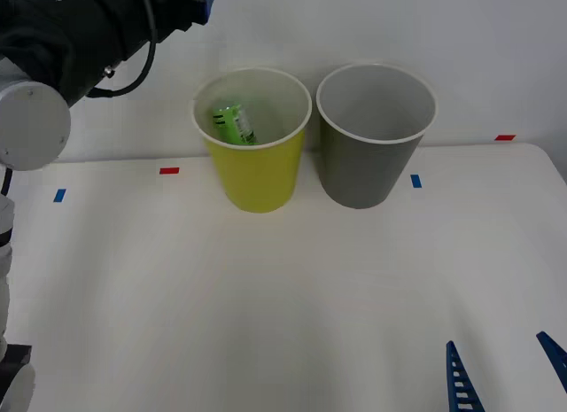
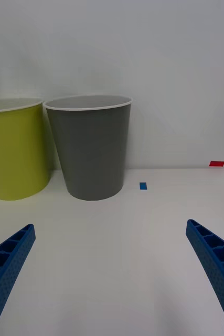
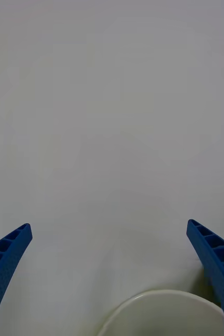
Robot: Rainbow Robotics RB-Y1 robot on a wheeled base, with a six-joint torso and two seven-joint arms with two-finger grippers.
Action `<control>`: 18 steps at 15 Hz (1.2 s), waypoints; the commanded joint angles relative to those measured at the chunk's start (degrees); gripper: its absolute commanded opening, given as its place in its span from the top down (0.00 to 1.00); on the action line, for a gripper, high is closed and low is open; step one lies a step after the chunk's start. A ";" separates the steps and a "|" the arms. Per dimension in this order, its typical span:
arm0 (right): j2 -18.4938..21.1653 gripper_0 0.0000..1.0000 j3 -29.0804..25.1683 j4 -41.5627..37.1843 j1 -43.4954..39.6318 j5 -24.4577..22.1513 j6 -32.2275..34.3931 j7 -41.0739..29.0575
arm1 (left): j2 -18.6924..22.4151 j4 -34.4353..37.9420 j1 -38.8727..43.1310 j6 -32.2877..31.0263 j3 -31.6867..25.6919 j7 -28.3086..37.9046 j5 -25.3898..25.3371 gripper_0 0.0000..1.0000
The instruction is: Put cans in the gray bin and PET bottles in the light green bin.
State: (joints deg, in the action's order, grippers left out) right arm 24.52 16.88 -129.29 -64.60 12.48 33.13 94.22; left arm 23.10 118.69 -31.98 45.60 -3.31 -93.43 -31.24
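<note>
White table [image 1: 266,288], green-labelled bottle [image 1: 234,125] inside light green bin [image 1: 257,177], print unreadable, both pincers agape.

You had the left arm [image 1: 62,40] showing as dark grey-black housings with a round pale grey joint cap, a black cable looped along its side, and a blue piece at its far end. A white segmented column ran down the front view's left edge. Left gripper [image 3: 112,278] and right gripper [image 2: 112,273] fingers were bright blue (ribbed lattice inside, fine dotted texture on the flats), tapering toward the tips.
</note>
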 commanded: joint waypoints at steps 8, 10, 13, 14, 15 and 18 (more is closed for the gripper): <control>0.00 0.00 0.00 0.00 0.00 0.00 0.00 0.00 | 0.28 17.46 21.43 0.28 -14.79 -2.90 -3.39 0.00; 0.00 0.00 0.00 0.00 0.00 0.00 0.00 0.00 | 0.01 20.27 25.56 0.19 -16.46 -2.90 -3.48 0.00; 0.00 0.00 0.00 0.00 0.00 0.00 0.00 0.00 | -0.43 22.55 31.80 -1.92 -18.48 -2.90 -3.92 0.00; 0.00 0.00 0.00 0.00 0.00 0.00 0.00 0.00 | -0.51 22.91 33.38 -2.36 -19.19 -2.81 -4.10 0.00; 0.00 0.00 0.00 0.00 0.00 0.00 0.00 0.00 | -0.60 22.91 33.82 -2.36 -19.89 -2.90 -4.36 0.00; 0.00 0.00 0.00 0.00 0.00 0.00 0.00 0.00 | -1.57 22.91 39.36 -7.46 -20.33 -3.16 -4.80 0.00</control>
State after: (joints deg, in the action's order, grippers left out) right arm 24.52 16.88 -129.29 -64.60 12.48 33.13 94.22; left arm 22.11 141.61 4.76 40.76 -23.53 -96.39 -35.86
